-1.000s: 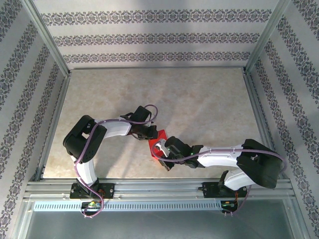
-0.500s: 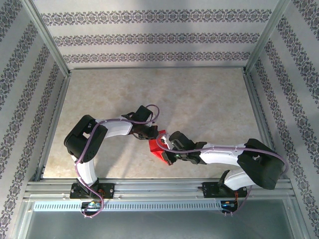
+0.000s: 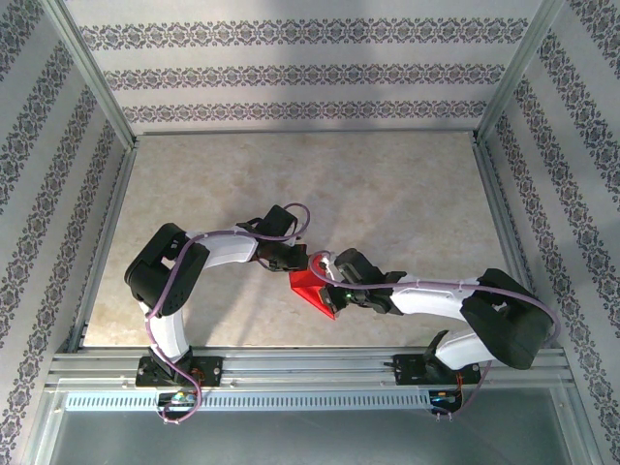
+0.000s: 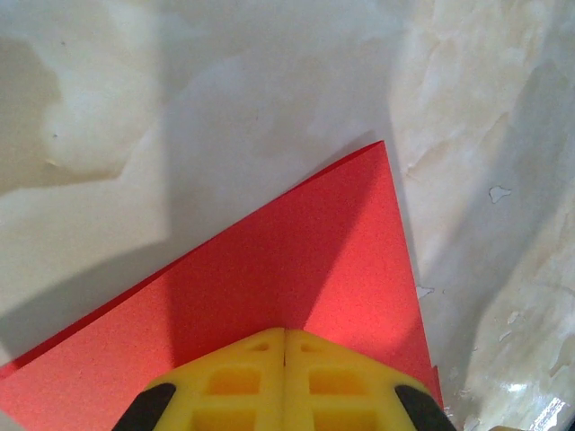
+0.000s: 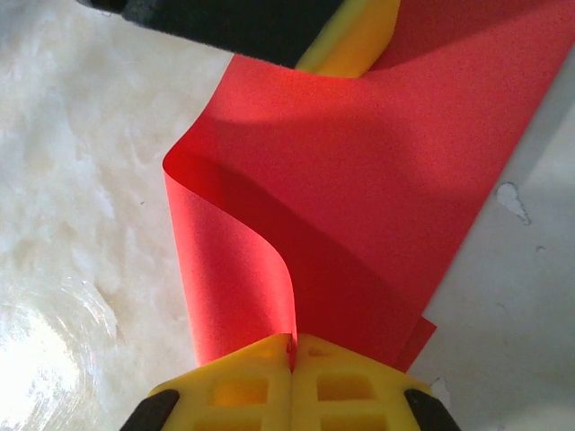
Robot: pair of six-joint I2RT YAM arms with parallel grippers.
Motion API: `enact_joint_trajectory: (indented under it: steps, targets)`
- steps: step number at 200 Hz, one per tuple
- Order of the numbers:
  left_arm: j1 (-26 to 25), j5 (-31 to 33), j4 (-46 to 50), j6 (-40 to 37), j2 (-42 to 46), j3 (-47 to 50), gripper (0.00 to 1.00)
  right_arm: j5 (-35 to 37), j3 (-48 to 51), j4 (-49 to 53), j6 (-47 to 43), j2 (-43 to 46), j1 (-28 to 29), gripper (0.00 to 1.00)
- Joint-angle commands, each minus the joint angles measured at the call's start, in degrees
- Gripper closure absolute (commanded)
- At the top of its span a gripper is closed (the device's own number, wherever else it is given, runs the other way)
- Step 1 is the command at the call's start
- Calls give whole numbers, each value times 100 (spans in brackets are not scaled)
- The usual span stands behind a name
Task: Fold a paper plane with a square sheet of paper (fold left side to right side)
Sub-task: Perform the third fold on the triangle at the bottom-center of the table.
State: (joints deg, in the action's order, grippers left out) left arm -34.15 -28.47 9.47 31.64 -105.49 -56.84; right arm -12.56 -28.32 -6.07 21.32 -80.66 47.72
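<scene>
The red sheet (image 5: pixel 359 180) is pinched by its curled edge in the clamped right gripper (image 5: pixel 293 343); just ahead, it is pressed flat under the closed left gripper (image 4: pixel 285 337).

From high behind the arm bases, looks steeply down over the whole table (image 3: pixel 387 194), far off. At each wrist, sits very close above the square sheet of paper (image 4: pixel 296 260), facing down past own fingertips (image 4: pixel 238 382). Shares that sheet across all three views.

Both arms (image 3: pixel 223 247) wear white shells with black joints, thin purple cables (image 3: pixel 302 219), and yellow, perhaps rubbery, fingers (image 4: pixel 235 382)
</scene>
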Motion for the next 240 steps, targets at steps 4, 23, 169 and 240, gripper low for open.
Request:
enact_joint_trajectory:
  steps: [4,23,169,240]
  targets:
    - [-110,241,459,-164,-263,40,96,-73,-50,9,70,-82,-70,100]
    - [-109,245,459,-166,-253,34,96,-89,-99,9,51,-136,-79,100]
    - [-110,277,463,-158,-268,56,96,-71,-113,58,6,11,-154,100]
    - [-110,280,459,-144,-244,78,96,-30,-139,62,-27,-105,-158,100]
